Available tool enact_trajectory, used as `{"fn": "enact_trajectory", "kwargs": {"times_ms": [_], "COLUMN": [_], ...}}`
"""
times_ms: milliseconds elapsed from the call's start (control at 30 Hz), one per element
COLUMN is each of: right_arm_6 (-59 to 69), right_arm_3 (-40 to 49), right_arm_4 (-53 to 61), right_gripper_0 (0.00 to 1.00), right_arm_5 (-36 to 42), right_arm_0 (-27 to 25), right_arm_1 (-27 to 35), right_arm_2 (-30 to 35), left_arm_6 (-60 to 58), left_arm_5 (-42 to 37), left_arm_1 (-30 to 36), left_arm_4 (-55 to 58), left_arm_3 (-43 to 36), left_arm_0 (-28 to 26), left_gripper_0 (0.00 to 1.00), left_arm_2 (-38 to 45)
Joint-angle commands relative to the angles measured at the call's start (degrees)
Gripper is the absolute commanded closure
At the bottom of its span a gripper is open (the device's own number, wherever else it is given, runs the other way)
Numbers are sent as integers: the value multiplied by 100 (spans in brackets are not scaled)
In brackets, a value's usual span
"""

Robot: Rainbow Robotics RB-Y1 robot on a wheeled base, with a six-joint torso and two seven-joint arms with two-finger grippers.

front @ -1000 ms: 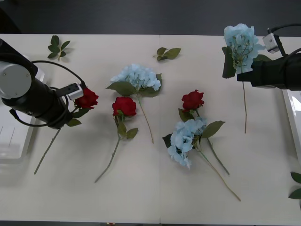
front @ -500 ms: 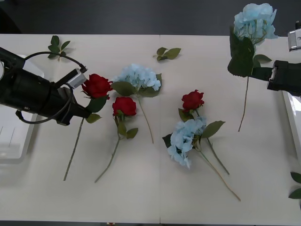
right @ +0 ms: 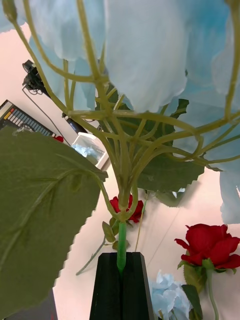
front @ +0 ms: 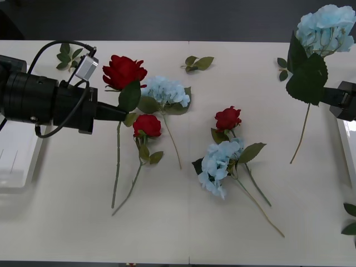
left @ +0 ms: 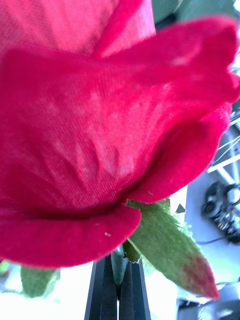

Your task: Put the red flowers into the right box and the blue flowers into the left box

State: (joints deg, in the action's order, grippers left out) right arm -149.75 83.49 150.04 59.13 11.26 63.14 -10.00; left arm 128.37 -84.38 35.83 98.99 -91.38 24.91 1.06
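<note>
The right box (front: pixel 346 139) and raised hydrangea (front: pixel 327 28) are cut off by the front view's edge.

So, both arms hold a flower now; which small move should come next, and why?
Probably lay the hydrangea back down on the right side of the table, while the left gripper keeps the rose. The left gripper is shut on a red rose, which belongs in the right box, and the right gripper is shut on a blue hydrangea, which belongs in the left box.

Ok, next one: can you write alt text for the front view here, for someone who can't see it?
The left gripper holds a red rose by its stem above the white table, while the right gripper lifts a pale-blue hydrangea at the right edge. Two roses and two hydrangeas lie on the table between them.
</note>
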Motion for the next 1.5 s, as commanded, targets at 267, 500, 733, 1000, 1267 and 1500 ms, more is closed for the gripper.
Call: {"fn": "enact_trajectory", "kwargs": {"times_ms": [267, 500, 733, 1000, 1267, 1500], "right_arm_6": [16, 148, 262, 262, 236, 174], "right_arm_3": [-553, -1212, -1309, -1309, -1335, -1327], "right_arm_4": [-651, -1600, -2567, -2620, -3121, -3121], "right_gripper_0": [100, 100, 100, 100, 72, 36], "right_arm_5": [-24, -200, -772, -1774, -1932, -1914], "right_arm_0": [43, 69, 60, 60, 78, 87], "right_arm_1": [14, 5, -12, -3, 14, 32], "right_arm_2": [-2, -2, -142, -845, -925, -925], "left_arm_6": [-22, -655, -1393, -1982, -2079, -2079], "left_arm_5": [106, 124, 344, 880, 1099, 1099], "left_arm_1": [-128, -269, -295, -295, -383, -533], "left_arm_4": [657, 727, 727, 762, 815, 710], "left_arm_3": [-135, -152, -135, -152, -152, -152], "left_arm_0": [287, 753, 1315, 1746, 1851, 1860], "left_gripper_0": [100, 100, 100, 100, 100, 100], "left_arm_2": [43, 43, -282, -757, -959, -985]}}
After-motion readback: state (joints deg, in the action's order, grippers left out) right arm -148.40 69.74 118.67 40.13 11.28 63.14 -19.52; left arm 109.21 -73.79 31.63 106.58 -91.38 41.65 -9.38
